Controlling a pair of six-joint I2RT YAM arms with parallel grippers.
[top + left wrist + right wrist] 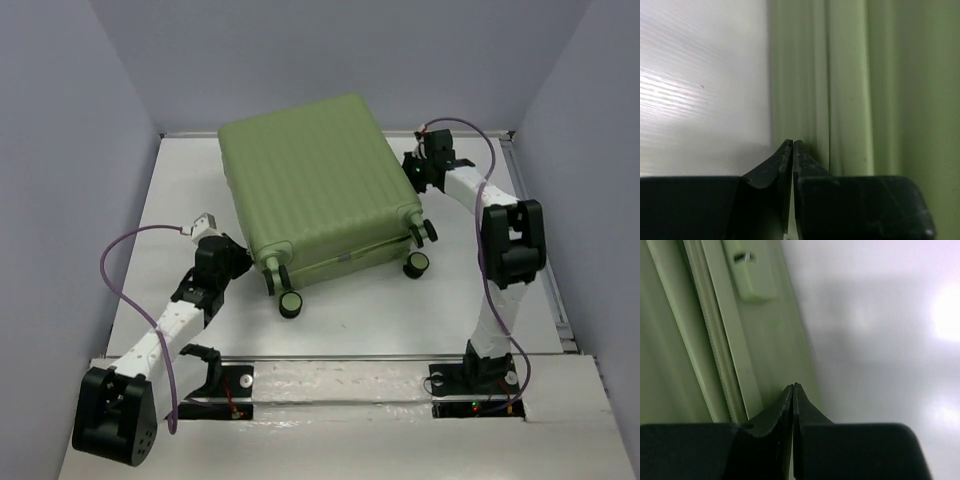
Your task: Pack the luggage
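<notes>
The luggage [315, 185] lies flat and closed on the white table [180, 200], a little toward 12 o'clock from the table's middle, with its caster wheels [290, 303] pointing toward 6 o'clock. The left gripper [243, 258] sits at about 8 o'clock of the case, its tips [792, 145] beside the ribbed side wall, well above the table. Its fingers are pressed together with only a hairline between them and hold nothing. The right gripper [415, 172] is at about 2 o'clock of the case, its tips [793, 387] just beside the side wall, near the zipper seam [715, 340] and a small moulded side foot [754, 275]. These fingers are also fully together and empty. The main risk, as I judge it, is that neither arm has any hold on the shell. If the closed tips are meant to push or pry, they bear on smooth, rounded plastic and could skid off along the ribs or ride up over the edge. Uneven pushing from 8 and 2 o'clock would turn the case rather than move it squarely, and it would slide or pivot on its shell, not roll on its wheels. A tip driven down hard could also jam between shell and table. Whether either tip touches the case cannot be told for certain.
</notes>
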